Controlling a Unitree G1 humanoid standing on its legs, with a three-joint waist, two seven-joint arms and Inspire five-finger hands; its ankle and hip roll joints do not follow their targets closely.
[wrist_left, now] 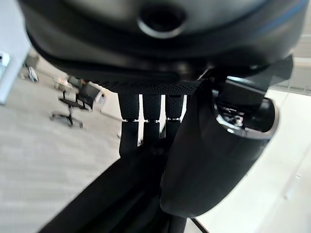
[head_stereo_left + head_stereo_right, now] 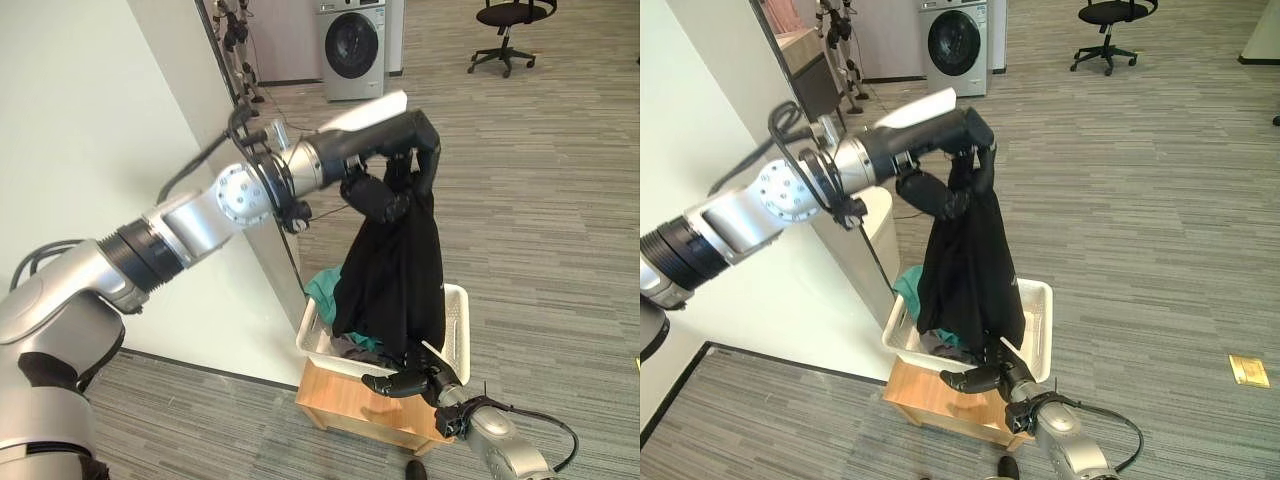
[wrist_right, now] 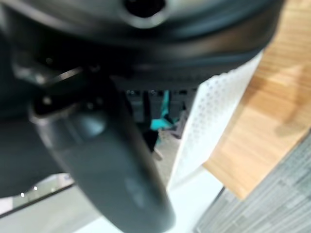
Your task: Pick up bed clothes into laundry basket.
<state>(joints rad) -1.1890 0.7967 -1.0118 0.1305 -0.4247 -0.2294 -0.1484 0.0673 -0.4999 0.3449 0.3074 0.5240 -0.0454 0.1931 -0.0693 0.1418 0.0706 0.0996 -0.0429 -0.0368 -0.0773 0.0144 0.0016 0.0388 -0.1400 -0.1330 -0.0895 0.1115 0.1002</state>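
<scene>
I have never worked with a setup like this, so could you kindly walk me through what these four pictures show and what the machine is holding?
This is a humanoid robot with two silver-grey arms ending in dark hands. Two pictures come from a stereo camera on its head, looking down; the other two come from cameras on each wrist, very close to the hand. The left hand is raised and curled round a black garment, which hangs down over a white laundry basket. The basket stands on a low wooden stand and already holds teal and grey clothes. The right hand is low at the basket's near rim, fingers extended. A washing machine and an office chair stand behind.
</scene>
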